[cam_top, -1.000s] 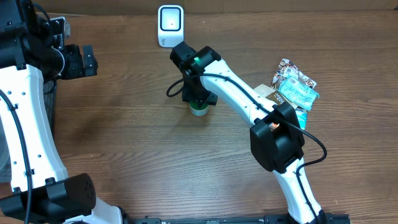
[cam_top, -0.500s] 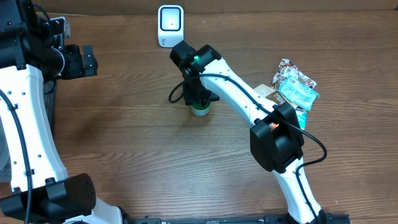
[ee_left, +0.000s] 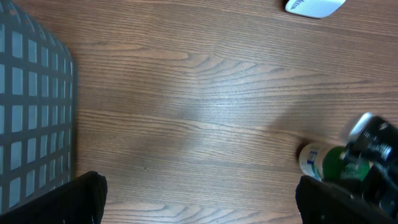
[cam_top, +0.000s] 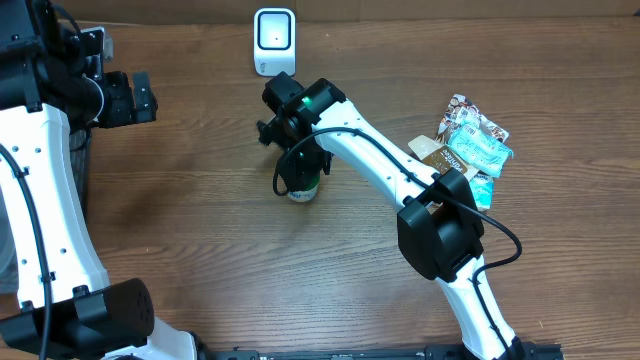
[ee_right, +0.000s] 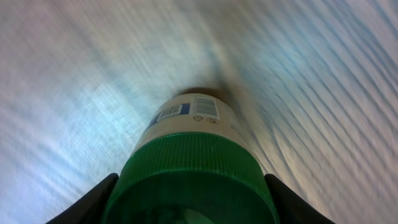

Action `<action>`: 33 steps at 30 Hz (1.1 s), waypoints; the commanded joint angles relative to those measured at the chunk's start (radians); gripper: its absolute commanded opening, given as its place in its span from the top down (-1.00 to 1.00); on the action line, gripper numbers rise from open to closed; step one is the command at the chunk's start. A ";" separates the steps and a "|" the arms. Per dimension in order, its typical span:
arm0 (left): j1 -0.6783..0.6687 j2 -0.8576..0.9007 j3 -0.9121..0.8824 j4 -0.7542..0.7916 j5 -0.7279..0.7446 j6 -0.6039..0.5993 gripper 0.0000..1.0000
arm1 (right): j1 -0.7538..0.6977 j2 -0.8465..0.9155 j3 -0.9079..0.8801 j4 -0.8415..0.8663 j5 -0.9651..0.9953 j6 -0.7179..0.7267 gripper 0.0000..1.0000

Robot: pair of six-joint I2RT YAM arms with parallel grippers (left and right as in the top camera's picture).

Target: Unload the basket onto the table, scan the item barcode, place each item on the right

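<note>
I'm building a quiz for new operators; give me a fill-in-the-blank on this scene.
The right gripper grips a bottle by its ____ cap. The left gripper stands ____, holding nothing. The snack packets lie on the robot's ____ side.
Missing words: green; open; right.

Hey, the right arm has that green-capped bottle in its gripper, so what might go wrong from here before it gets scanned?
1. The right gripper grips the bottle only at its green cap, so the body could swing or slip out.
2. The printed label faces the wrist camera; the barcode may end up turned away from the scanner.
3. The scanner stands free on the table, and a close pass might knock it.
</note>
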 commanded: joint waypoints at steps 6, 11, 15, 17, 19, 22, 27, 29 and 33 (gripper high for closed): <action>0.001 0.000 -0.005 0.004 0.008 0.022 -0.99 | 0.000 0.003 0.040 0.000 -0.066 -0.764 -0.08; 0.001 0.000 -0.005 0.004 0.008 0.022 -0.99 | -0.001 0.004 0.036 0.000 0.014 -1.029 -0.16; 0.001 0.000 -0.005 0.004 0.008 0.022 -0.99 | -0.004 0.004 0.032 -0.001 0.072 -1.103 -0.22; 0.001 0.000 -0.005 0.004 0.008 0.022 -0.99 | -0.005 0.004 0.032 0.005 0.071 -1.102 -0.27; 0.001 0.000 -0.005 0.004 0.008 0.022 -0.99 | -0.005 0.004 0.032 0.008 0.063 -1.102 -0.65; 0.001 0.000 -0.005 0.004 0.008 0.022 -0.99 | -0.003 0.004 0.032 0.005 0.024 -1.094 -0.99; 0.001 0.000 -0.005 0.004 0.008 0.022 -0.99 | 0.002 0.003 0.039 0.004 -0.008 -1.025 -1.00; 0.001 0.000 -0.005 0.004 0.008 0.022 -0.99 | 0.002 0.003 0.061 0.004 -0.008 -0.898 -1.00; 0.001 0.000 -0.005 0.004 0.008 0.022 -0.99 | 0.001 0.003 0.167 0.017 0.005 -0.467 -1.00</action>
